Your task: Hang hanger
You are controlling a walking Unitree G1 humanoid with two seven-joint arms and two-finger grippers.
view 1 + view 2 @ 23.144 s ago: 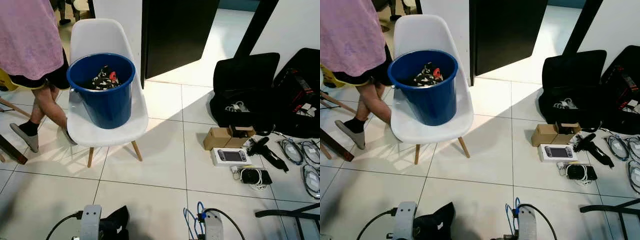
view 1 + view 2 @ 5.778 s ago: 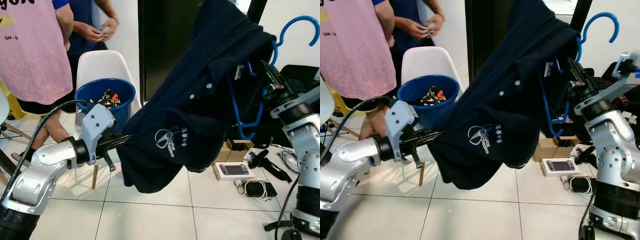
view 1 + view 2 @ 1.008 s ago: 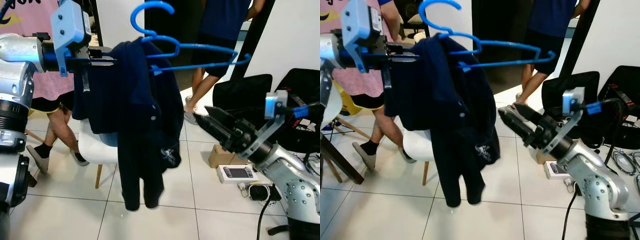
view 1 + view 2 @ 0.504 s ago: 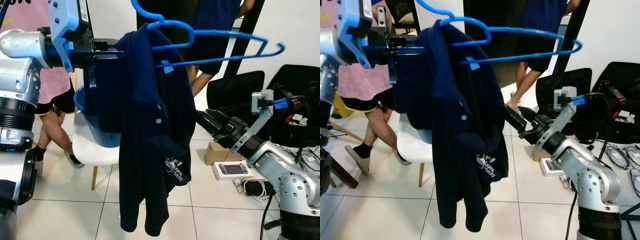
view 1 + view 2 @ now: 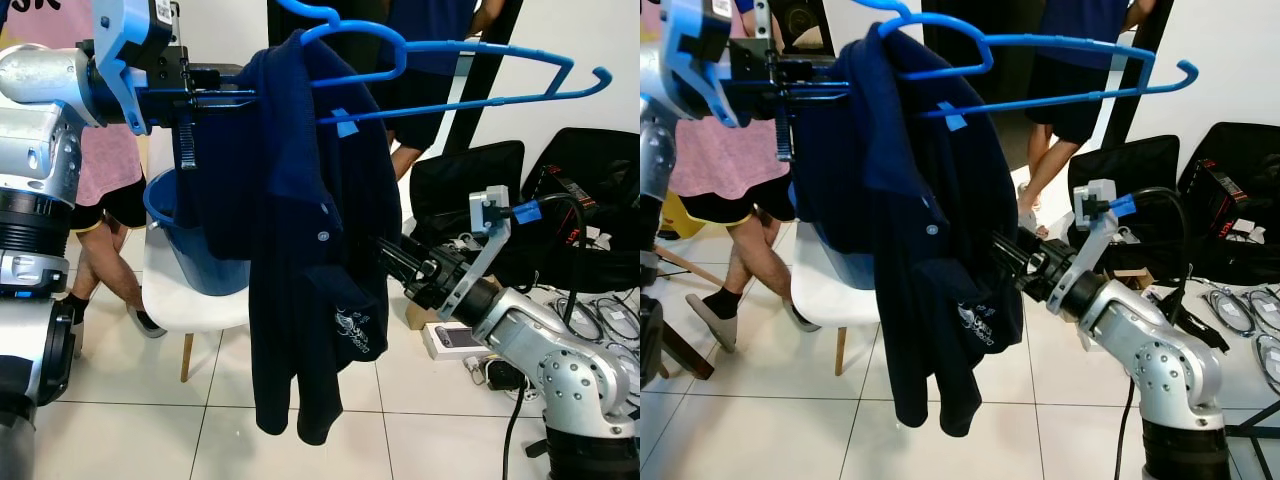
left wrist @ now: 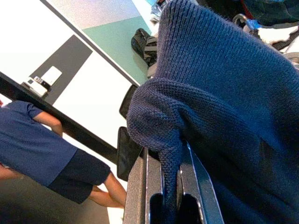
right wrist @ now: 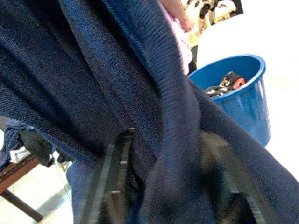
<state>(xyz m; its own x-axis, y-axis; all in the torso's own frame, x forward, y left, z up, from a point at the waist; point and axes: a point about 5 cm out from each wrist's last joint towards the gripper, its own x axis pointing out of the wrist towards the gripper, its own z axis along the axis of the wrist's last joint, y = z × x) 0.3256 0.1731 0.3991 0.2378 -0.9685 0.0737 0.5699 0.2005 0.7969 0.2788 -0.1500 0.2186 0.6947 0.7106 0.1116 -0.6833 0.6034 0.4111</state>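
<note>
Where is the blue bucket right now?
In the head views the blue bucket sits on the white chair at the robot's left, mostly hidden behind the navy shirt that the left gripper holds up on the blue hanger.

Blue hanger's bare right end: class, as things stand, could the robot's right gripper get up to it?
Probably yes. The right gripper is open around a fold of the navy shirt, and the blue hanger above it has open air beneath. It would first have to back out.

Blue bucket on white chair; black bags on tiled floor.
</note>
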